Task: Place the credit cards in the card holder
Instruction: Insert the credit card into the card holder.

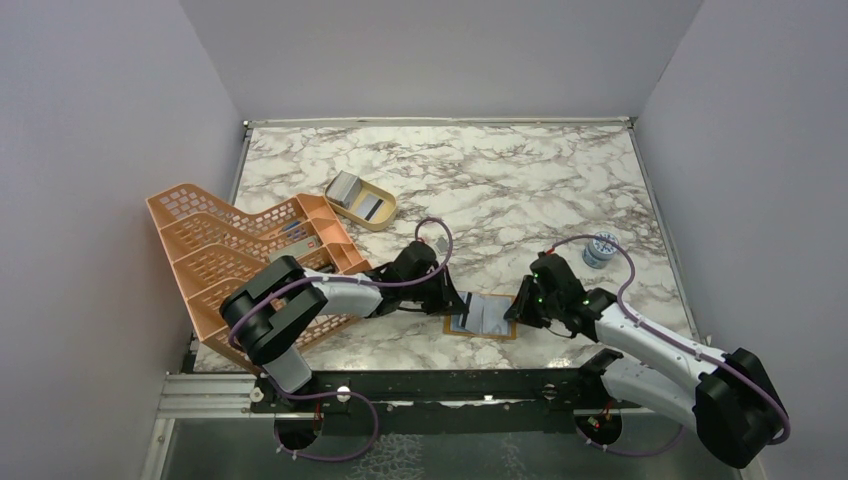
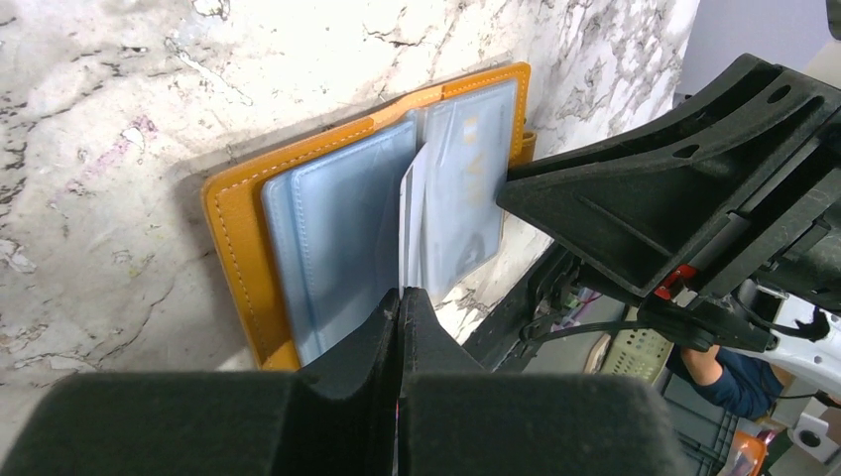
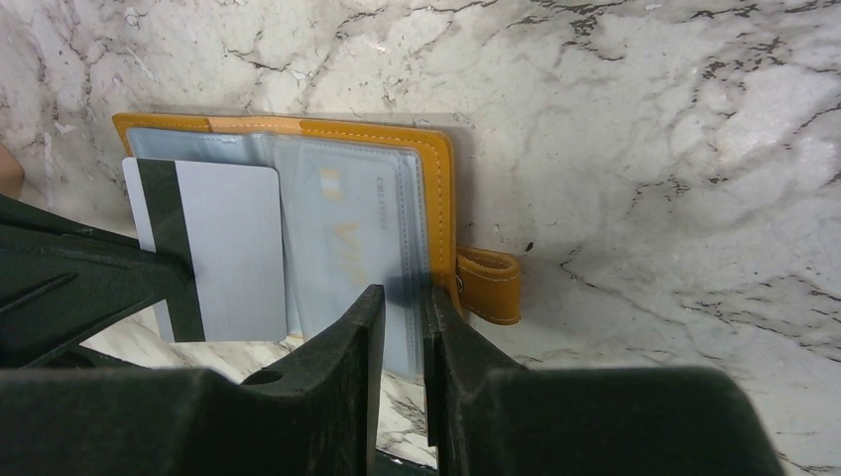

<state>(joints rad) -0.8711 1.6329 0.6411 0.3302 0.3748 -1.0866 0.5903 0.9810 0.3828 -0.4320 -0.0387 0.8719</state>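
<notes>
The mustard-orange card holder (image 1: pixel 485 318) lies open on the marble near the front edge, its pale grey-blue pockets up. My left gripper (image 2: pixel 401 291) is shut on a silvery credit card (image 2: pixel 410 213) with a black stripe (image 3: pixel 218 248). It holds the card slanted over the holder's left pocket. My right gripper (image 3: pixel 405 290) is partly open at the holder's right-hand sleeve edge (image 3: pixel 441 198), beside the snap tab (image 3: pixel 488 285). Another card (image 3: pixel 342 248) shows faintly inside the right pocket. More grey cards (image 1: pixel 347 188) lie in the tan dish.
The tan oval dish (image 1: pixel 385 220) stands behind the arms at centre left. A big peach lattice rack (image 1: pixel 230 250) fills the left side. A small blue-and-white roll (image 1: pixel 600 248) stands at the right. The table's front edge runs just below the holder.
</notes>
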